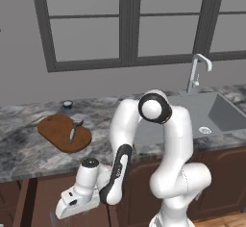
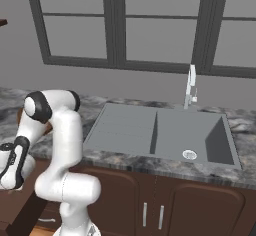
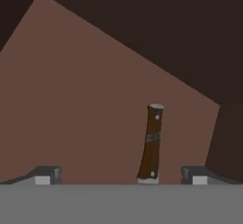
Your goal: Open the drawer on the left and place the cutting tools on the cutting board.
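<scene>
The drawer (image 3: 85, 99) stands open below me, its lighter brown floor under the hand camera. On that floor lies one cutting tool (image 3: 152, 144), slim, with a dark brown riveted handle, pointing away from me. My gripper (image 3: 121, 176) hangs open above it, with the tool between the fingertips (image 3: 47, 174) and a little right of centre, untouched. In the left base view my white hand (image 1: 72, 203) reaches down below the counter's front edge at the lower left. The cutting board (image 1: 65, 132) lies on the counter at the left, and a grey cutting tool (image 1: 73, 131) rests on it.
A small dark-and-teal cup (image 1: 67, 104) stands behind the board. The grey sink (image 2: 160, 132) with its faucet (image 2: 190, 87) takes up the counter to the right. Dark cabinet doors (image 2: 150, 205) run below. The drawer's dark wall (image 3: 228, 137) rises at the right.
</scene>
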{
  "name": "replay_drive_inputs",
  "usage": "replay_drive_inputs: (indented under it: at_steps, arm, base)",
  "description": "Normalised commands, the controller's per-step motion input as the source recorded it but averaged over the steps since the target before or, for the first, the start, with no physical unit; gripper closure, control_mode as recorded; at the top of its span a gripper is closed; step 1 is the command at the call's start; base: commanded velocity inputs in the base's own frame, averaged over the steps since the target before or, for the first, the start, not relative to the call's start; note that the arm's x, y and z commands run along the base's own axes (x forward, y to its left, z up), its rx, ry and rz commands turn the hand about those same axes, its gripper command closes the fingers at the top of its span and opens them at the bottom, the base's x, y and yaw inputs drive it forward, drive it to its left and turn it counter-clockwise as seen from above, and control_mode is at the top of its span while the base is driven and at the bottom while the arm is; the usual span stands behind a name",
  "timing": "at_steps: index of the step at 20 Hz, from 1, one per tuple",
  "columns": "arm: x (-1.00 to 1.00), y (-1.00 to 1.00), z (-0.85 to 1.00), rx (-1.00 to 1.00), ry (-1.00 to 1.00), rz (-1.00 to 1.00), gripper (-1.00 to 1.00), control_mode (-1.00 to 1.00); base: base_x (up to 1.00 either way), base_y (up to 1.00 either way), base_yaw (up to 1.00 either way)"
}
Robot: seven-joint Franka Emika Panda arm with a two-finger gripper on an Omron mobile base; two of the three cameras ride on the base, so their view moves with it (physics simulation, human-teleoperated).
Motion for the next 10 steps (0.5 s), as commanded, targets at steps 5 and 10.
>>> replay_drive_inputs:
  at_steps: [5,10]
  arm:
    - [-0.02,0.37,0.0,-0.05,-0.01,0.0,-1.0,-1.0]
    - [-0.28,0.21,0.97,-0.05,-0.07,-0.05,-1.0,-1.0]
  base:
    - [0.0,0.0,0.0]
    - [0.0,0.0,0.0]
